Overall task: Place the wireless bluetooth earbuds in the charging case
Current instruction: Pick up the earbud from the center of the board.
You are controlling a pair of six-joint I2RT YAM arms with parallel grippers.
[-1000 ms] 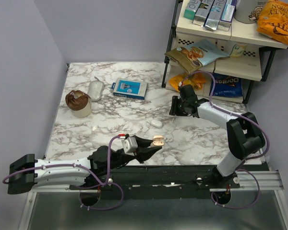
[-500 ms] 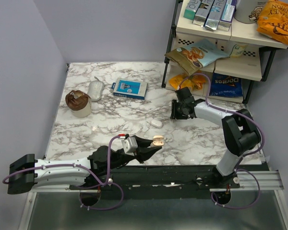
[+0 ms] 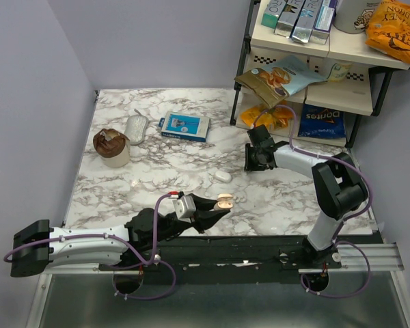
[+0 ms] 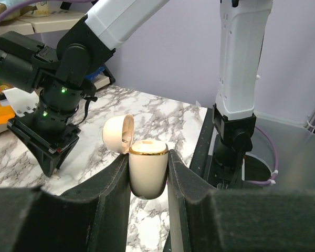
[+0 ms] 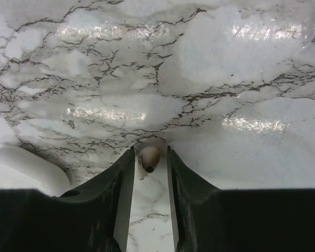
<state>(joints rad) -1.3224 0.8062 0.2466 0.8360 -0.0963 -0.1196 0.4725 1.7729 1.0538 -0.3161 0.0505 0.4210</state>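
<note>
My left gripper [image 3: 221, 203] [image 4: 148, 157] is shut on the cream charging case [image 4: 147, 172] [image 3: 224, 200], held above the table's near edge. The case stands upright with a gold rim and its lid [image 4: 118, 134] tipped open to the left. My right gripper [image 3: 249, 162] [image 5: 149, 153] is down on the marble near the shelf. A small beige earbud [image 5: 149, 157] lies between its fingertips, with a thin gap on each side. In the top view the earbud is hidden by the gripper.
A white oval case [image 3: 223, 175] [image 5: 23, 169] lies left of my right gripper. At the back left stand a brown-topped cup [image 3: 111, 145], a grey pouch [image 3: 136, 128] and a blue box [image 3: 184, 126]. A shelf rack [image 3: 307, 75] of snack bags borders the back right.
The right arm has moved down and its jaws have narrowed around the earbud. The left arm and the case have not moved.
</note>
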